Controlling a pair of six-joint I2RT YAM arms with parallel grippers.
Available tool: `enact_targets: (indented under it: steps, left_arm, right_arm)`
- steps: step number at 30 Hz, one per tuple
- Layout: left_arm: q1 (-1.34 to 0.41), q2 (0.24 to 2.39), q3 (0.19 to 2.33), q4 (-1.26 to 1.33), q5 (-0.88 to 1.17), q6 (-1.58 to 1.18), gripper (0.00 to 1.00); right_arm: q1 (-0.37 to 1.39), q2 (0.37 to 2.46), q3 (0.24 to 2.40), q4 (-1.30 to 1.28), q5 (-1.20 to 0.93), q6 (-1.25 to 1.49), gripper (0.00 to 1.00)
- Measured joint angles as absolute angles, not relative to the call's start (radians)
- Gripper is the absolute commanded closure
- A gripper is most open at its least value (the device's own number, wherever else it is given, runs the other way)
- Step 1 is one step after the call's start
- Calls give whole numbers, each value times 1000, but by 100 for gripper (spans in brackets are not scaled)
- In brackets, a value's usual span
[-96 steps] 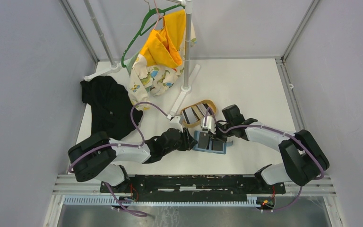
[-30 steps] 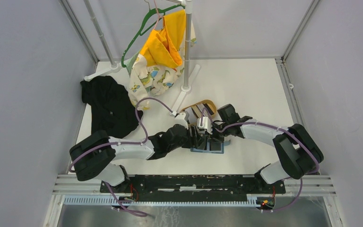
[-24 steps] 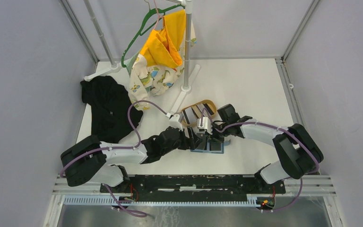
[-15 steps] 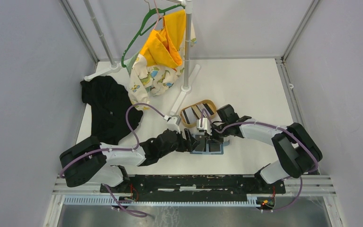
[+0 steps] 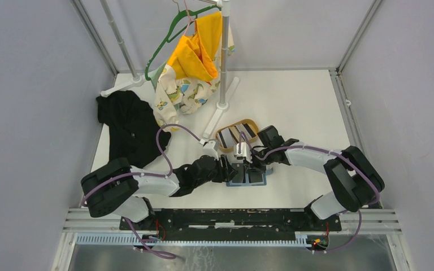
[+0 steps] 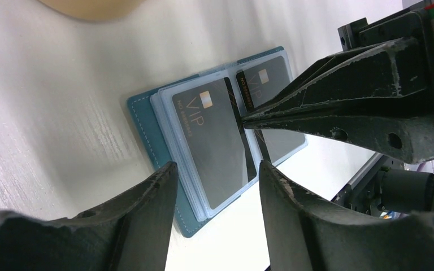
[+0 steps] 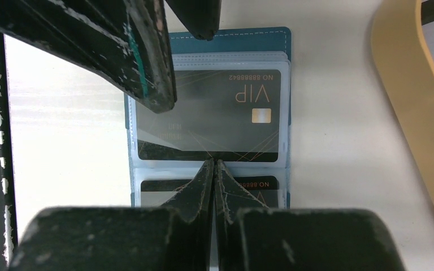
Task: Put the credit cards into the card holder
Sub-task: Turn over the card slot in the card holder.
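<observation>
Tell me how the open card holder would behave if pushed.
The card holder lies thin and flat on the smooth table, so it would probably slide, not tip. Its glossy clear sleeves look slippery and floppy; the black cards inside likely stiffen them.

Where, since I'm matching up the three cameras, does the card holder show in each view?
Top external: card holder at centre, just below the tan tray.
Left wrist: card holder mid-frame, open; tan tray blurred at the top edge.
Right wrist: card holder at centre; tan tray along the right edge.
Shared landmark: the tan tray beside the holder.
</observation>
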State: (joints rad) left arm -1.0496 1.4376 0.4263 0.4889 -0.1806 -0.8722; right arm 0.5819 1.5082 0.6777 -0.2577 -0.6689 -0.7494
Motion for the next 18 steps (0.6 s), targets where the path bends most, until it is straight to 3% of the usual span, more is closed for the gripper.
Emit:
enact_targets:
  steps: [5,18]
  left_arm:
    - [-1050,1457,435,494,-174,-874,48]
    - [-1050,1514,474,496,-169,-882,46]
  right_arm:
    - [589,1518,686,-264,-674,-750,94]
    - [596,1520,688,-268,-676,-757,93]
